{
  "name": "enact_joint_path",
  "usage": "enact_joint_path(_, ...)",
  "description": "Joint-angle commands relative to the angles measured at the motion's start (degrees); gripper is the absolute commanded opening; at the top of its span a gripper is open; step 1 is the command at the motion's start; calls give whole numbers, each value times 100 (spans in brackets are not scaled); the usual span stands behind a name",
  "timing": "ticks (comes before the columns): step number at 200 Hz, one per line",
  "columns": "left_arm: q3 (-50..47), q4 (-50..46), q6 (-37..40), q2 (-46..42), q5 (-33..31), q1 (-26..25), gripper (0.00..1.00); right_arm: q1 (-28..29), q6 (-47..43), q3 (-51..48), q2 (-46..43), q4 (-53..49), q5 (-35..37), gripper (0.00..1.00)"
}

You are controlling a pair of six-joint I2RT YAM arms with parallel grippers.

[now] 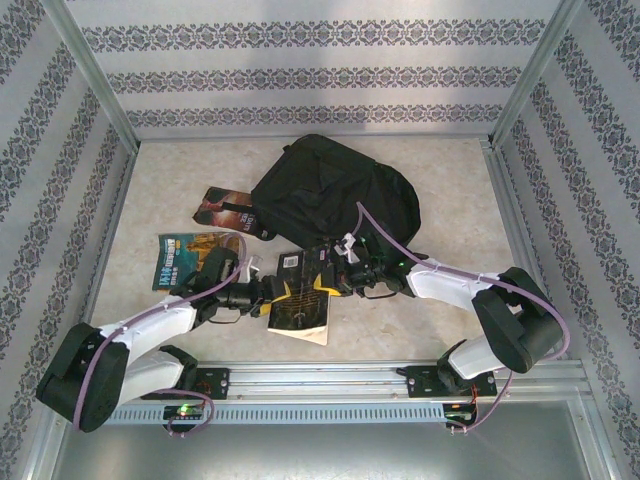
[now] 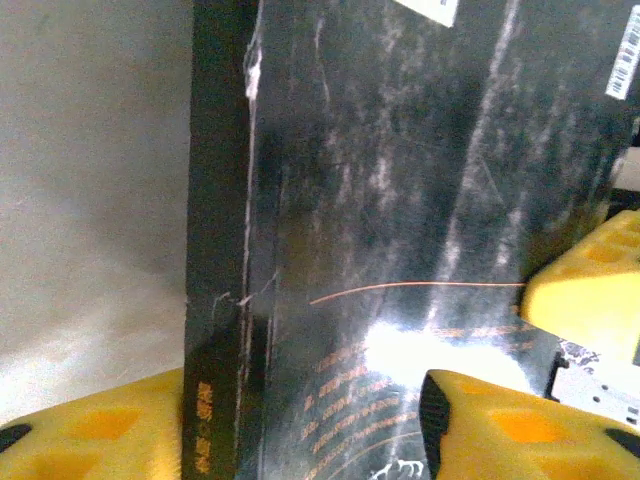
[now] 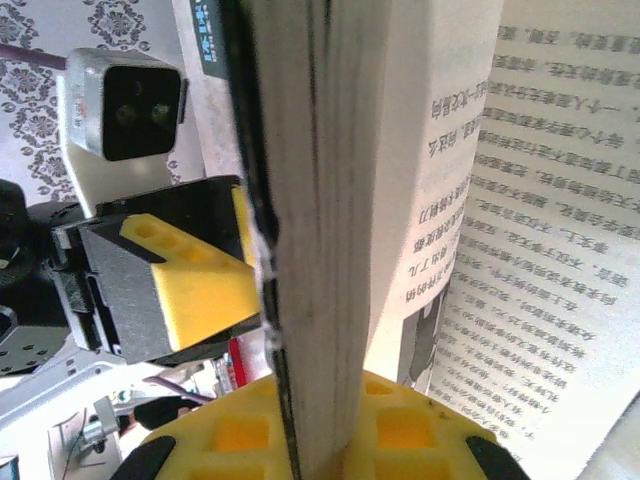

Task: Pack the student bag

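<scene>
Book (image 1: 300,305) is clamped by closed right fingers (image 3: 400,435) and straddled by left fingers (image 2: 520,430), grip unclear. Contents of the backpack (image 1: 330,190) are hidden.

top external: aimed down at the table (image 1: 460,190) from high behind
wrists: held close against the black book (image 2: 400,200)
shared: the book

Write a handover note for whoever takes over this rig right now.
Right hand: shut on the black book, just near of the student bag.
Left hand: fingers straddle the same book; clamped or not, cannot tell.
Done: no book visibly in the bag.
Left: pack this book, then the blue-yellow magazine and the dark book left of the bag.
</scene>
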Motion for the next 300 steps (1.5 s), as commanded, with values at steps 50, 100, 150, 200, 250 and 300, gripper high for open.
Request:
enact_joint_path(50,61,469,-24,-854,305,54,0,48,-446,98,-97,-421,429,9)
enact_joint_path(100,491,-873,505,-1967,-82,109,0,125,-1094,362,-339,-1677,1164,58)
enact_joint_path(150,1253,-1351,776,-2425,-373,120,0,101,-939,953,-808,-1341,1116,80)
enact_joint_path(200,2016,-775,529,-2176,-1028,127,0,-171,-320,1571,-856,-713,874,85)
enact_joint_path(250,2879,488,-117,-1402,-2362,125,0,-364,1062,1795,-985,230,1587,84)
enact_joint_path(300,3903,888,-166,-637,-3018,121,0,-305,2542,1381,-962,1832,2457,86)
